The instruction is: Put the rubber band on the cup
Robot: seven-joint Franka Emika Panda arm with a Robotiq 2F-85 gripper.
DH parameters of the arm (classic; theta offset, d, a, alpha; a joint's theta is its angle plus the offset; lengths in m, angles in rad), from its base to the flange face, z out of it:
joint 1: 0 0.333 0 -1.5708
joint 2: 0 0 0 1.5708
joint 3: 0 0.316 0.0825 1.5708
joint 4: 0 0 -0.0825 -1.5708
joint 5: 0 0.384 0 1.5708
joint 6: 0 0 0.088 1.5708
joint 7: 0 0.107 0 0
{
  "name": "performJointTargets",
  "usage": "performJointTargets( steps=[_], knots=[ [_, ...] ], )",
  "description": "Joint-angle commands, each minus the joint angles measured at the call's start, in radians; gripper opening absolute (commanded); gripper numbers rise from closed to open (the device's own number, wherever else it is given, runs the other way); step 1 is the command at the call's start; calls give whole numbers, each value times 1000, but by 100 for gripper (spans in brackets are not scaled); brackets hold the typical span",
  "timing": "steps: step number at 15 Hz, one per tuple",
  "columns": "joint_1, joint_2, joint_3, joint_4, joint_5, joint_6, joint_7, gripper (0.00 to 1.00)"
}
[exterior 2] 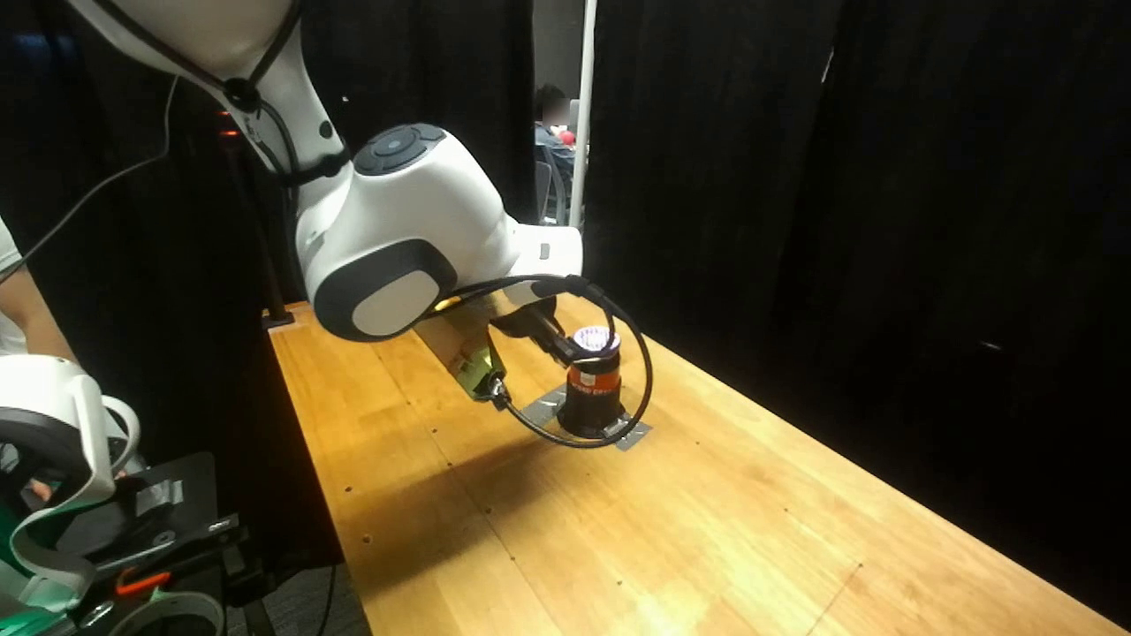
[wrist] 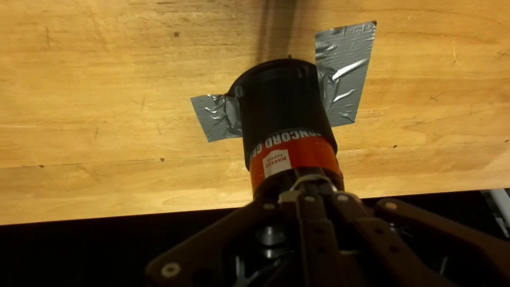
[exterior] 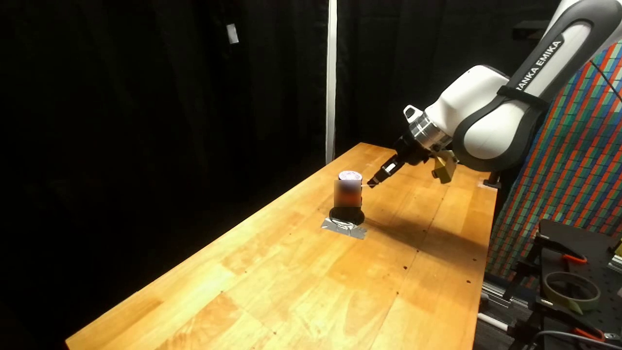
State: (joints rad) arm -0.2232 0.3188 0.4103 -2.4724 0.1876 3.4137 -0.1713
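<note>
The cup [wrist: 285,107] is dark with an orange-red band and stands upright on the wooden table. It shows in both exterior views [exterior: 348,214] [exterior 2: 593,380], with a white and purple top. My gripper [wrist: 314,187] is at the upper side of the cup, its fingertips close together. A thin pale rubber band [wrist: 312,178] arcs across the fingertips. In an exterior view the rubber band [exterior: 367,185] stretches as a thin line between the gripper [exterior: 373,183] and the cup. How far it goes round the cup is hidden. The gripper also shows beside the cup [exterior 2: 568,355].
Grey tape [wrist: 344,71] fixes the cup's base to the table [exterior: 272,291]. A black cable [exterior 2: 649,353] loops from the arm across the cup's side in an exterior view. A side stand with a tape roll [exterior: 572,290] is beyond the table edge. Black curtains surround the table.
</note>
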Motion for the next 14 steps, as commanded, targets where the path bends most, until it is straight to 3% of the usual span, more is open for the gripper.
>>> performJointTargets(
  steps=[1,4,9,10,11,12,14],
  knots=[
    [-129,20,117,-31,-71,117,59,0],
    [-223,48,188,-45,-146,198,116,0],
    [-326,82,232,-68,-240,288,170,0],
    [-353,88,249,-68,-261,275,195,26],
    [-300,79,210,-57,-216,241,151,27],
    [-308,84,211,-57,-221,240,154,8],
    [-308,88,209,-57,-221,239,153,23]
  ],
)
